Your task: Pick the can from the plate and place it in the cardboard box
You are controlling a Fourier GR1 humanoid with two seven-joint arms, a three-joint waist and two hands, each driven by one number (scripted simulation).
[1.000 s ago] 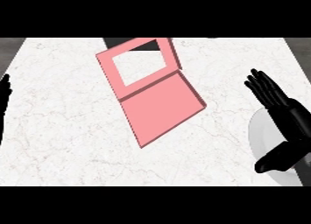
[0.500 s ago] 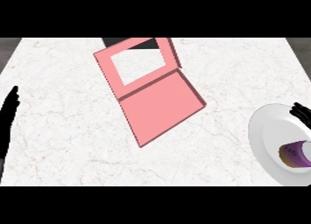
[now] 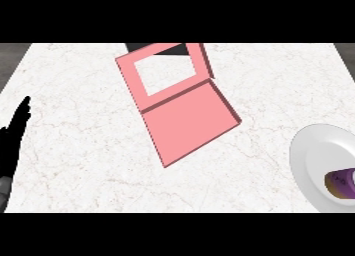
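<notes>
While the left hand (image 3: 9, 145) rests at the left edge of the head view, fingers straight and pointing up the counter, open and holding nothing, the items are listed by their place from it.

Item 1: counter (image 3: 76, 165), white marbled top. It lies under the hand and runs away to the hand's right across the whole view.

Item 2: cardboard box (image 3: 180, 102), pink, set askew. It stands well apart from the hand, to its right and farther up the counter. The upper part shows an open rectangular frame with the counter top visible through it; the lower part is a flat pink panel joined to that frame. A dark shape sits at the box's far end.

Item 3: plate (image 3: 313, 160), white, round, cut by the view's right edge. It sits far to the hand's right, beyond the box, at about the level of the hand.

Item 4: can (image 3: 347, 183), purple, standing upright on the plate, its brown end down. It is well apart from the hand and from the box.

The right hand shows nowhere in the view.
</notes>
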